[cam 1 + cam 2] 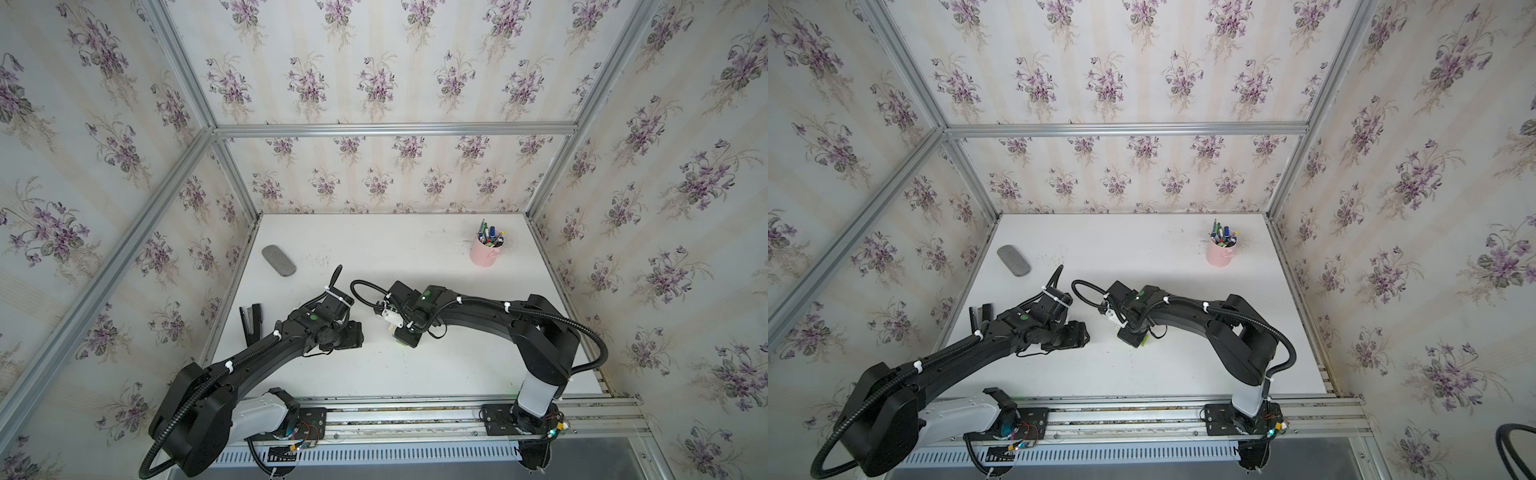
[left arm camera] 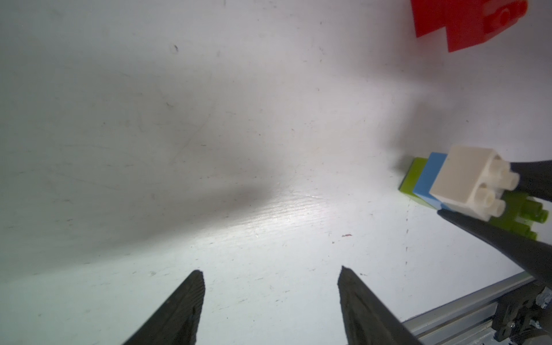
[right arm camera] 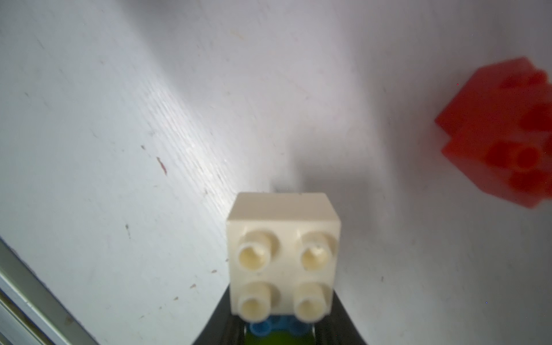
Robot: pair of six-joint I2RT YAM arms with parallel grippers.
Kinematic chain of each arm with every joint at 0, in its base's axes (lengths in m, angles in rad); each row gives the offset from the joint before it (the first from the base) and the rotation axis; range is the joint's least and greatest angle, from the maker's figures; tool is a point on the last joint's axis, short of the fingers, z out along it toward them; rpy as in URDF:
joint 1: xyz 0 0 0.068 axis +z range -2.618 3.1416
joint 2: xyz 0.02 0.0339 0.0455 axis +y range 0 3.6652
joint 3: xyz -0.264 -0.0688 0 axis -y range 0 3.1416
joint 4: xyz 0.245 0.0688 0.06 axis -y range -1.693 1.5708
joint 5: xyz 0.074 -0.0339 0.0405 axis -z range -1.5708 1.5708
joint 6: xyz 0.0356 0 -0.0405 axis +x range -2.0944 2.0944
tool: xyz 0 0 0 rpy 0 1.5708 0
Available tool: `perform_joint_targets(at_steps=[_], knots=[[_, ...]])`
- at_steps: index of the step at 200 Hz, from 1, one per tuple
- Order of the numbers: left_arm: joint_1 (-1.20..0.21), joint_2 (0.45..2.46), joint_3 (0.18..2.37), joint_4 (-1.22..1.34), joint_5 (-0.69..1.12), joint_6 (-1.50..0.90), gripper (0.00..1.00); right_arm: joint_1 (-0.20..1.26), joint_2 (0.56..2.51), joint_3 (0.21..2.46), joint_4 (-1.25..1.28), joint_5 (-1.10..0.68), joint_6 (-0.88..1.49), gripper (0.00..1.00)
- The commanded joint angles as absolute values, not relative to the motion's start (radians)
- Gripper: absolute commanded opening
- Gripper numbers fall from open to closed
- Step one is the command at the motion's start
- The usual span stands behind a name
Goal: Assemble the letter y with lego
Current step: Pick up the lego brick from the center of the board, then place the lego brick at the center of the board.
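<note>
The brick stack (image 2: 448, 185) is where I look first: a cream-white brick (image 3: 283, 257) on a blue brick (image 2: 427, 182), a lime-green brick (image 2: 410, 179) under that, and a second green one (image 2: 525, 218) beside the cream. It lies tipped with its studs facing the right wrist. The right gripper (image 2: 478, 191) is clamped on it, though I cannot tell which brick the pads bear on, or whether the stack touches the table (image 1: 374, 249).

The two red bricks (image 3: 501, 140) sit together nearby, apart from the stack and unheld. The arms hide them in both top views, so I cannot give them a bearing. The left gripper (image 2: 270, 273) is at nine o'clock from the right one, its fingers apart over bare table and holding nothing.

Further out, from the stack, a pink pen cup (image 1: 484, 251) stands at about one o'clock, a grey oblong pad (image 1: 278, 260) at ten and a black stapler (image 1: 251, 322) at nine.

My worry is the join. If I push the stack onto loose red bricks, I expect them to skate away. A squeeze on one layer could pop a joint. Studs that meet askew would jam or split the fork. The two wrists are also close enough to clash.
</note>
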State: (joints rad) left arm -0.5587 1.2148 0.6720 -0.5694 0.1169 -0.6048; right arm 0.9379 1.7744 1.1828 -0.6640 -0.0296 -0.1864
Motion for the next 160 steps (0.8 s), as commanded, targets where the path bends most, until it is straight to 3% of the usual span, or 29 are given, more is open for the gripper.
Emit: perform_joint_targets(at_steps=[1, 44, 110, 160], knots=[[-0.558, 1.224, 0.687, -0.568, 0.125, -0.609, 0.72, 0.909, 1.726, 1.171, -0.669, -0.011, -0.127, 0.16], [-0.558, 1.264, 0.730, -0.560, 0.133, -0.604, 0.72, 0.824, 1.672, 1.137, -0.658, 0.016, -0.040, 0.17], [-0.560, 1.330, 0.799, -0.541, 0.143, -0.592, 0.72, 0.751, 1.740, 1.139, -0.675, 0.082, 0.050, 0.17], [-0.561, 1.339, 0.812, -0.539, 0.143, -0.592, 0.72, 0.745, 1.769, 1.153, -0.679, 0.073, 0.061, 0.24]])
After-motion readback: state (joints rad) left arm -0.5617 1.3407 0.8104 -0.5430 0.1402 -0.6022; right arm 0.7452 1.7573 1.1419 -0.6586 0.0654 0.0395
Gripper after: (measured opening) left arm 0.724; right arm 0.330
